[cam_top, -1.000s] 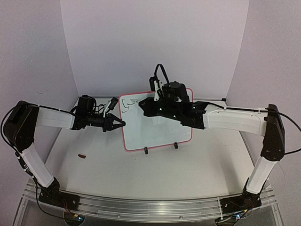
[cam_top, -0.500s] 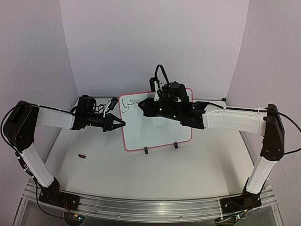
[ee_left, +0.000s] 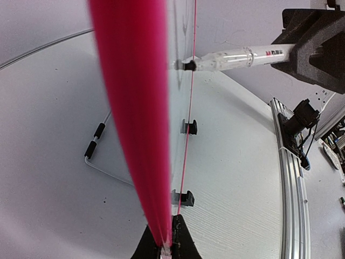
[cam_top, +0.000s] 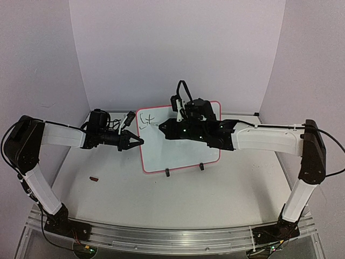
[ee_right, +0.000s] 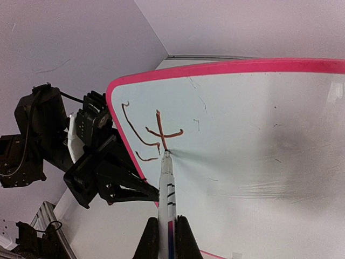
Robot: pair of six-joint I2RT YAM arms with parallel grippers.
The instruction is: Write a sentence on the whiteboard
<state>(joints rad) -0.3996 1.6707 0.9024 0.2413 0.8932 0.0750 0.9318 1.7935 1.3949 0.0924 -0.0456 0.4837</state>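
- Brown scrap (cam_top: pixel 95 178): seen lying on the table (cam_top: pixel 108 205), well apart from the board, at the far left.
- Left gripper (cam_top: pixel 136 141): closed on the board's left short edge; in the left wrist view the pink border is seen pinched between the fingertips.
- Wire stand (ee_left: pixel 92 148): seen on the table behind the board, with two black sleeves.
- Whiteboard (cam_top: pixel 183 148): found mid-table between the two arms. Its long axis is laid left to right, slightly skewed, with the white face turned towards the arms. Two black clips (cam_top: pixel 167 172) are carried on the near long edge. How steeply it is tilted cannot be told.
- Sentence (ee_right: pixel 153 135): begun in the board's upper left corner. Only two dark letters are seen, read as "St".
- Marker (ee_right: pixel 167 189): pointed at the board, with its tip set at the foot of the "t". Red print is borne on the barrel, too small to be read.
- Right gripper (ee_right: pixel 167 237): closed around the marker's barrel.
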